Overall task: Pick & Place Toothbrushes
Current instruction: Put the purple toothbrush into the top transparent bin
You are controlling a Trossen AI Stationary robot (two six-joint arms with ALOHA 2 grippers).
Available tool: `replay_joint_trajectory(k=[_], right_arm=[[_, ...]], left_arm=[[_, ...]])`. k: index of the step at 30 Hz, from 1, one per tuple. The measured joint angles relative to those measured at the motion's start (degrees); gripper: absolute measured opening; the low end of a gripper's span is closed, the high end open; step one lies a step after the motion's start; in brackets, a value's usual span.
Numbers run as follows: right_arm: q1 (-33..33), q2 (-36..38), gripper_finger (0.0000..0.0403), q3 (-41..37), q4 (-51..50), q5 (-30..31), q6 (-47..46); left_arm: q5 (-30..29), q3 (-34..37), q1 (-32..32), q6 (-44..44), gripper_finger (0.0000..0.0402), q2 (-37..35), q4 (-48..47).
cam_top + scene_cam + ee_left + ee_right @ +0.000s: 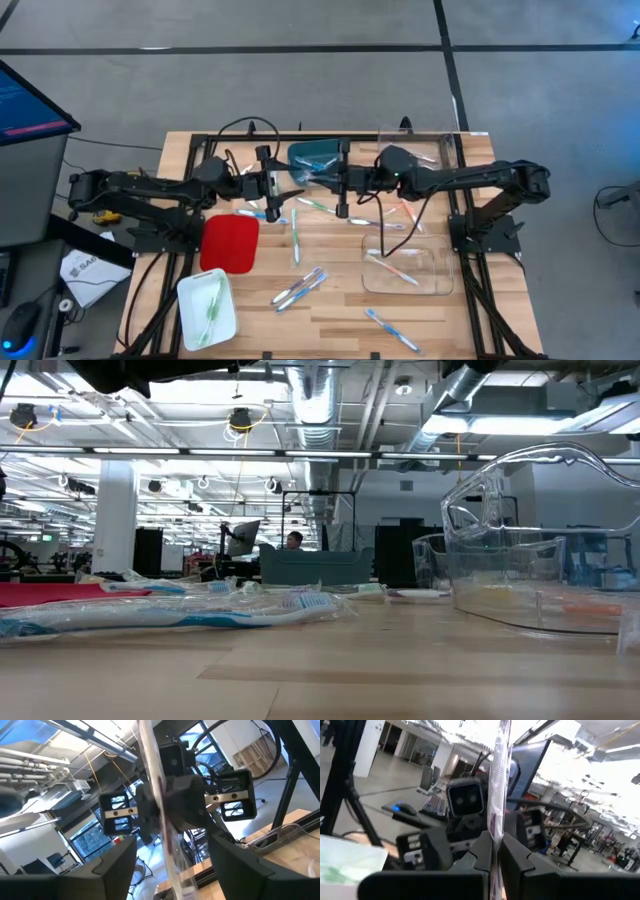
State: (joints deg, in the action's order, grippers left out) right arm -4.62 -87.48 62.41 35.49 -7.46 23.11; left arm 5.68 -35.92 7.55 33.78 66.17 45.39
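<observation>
The two grippers face each other above the upper middle of the high view, and a single wrapped toothbrush (pixel 499 780) stands upright between them. The right gripper (pixel 495 851) has its fingers clenched on the middle of the wrapper, the brush running straight up and down from the pinch; the left gripper (pixel 172 862) has its fingers spread apart, one on each side of the same brush without pressing it, so the weight appears to rest with the right arm alone. The remaining toothbrushes (pixel 300 288) lie scattered over the wooden table (pixel 340 335) in the centre and lower part of the high view; some sit in the clear tray (pixel 375 282) at right of centre, green ones in the white tray (pixel 192 308) at lower left, and a red tray (pixel 229 243) and a teal tray (pixel 305 155) lie nearby. These brushes look very light and fairly stiff, but the clear film sleeve is probably slick and crinkly, so it may slide or twist in a pinch. A hold near the middle of the handle, across its narrow width, seems the safest; gripping the loose end of the wrapper would likely let the brush swing.
</observation>
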Motion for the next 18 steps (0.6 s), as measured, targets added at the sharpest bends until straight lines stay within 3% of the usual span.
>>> replay_joint_trajectory(k=[18], right_arm=[[2.25, -2.89, 0.0012, 0.85, 4.61, -1.56, 6.05]], left_arm=[[1.32, 0.0, 0.02, -2.78, 0.0223, 0.0, -0.14]])
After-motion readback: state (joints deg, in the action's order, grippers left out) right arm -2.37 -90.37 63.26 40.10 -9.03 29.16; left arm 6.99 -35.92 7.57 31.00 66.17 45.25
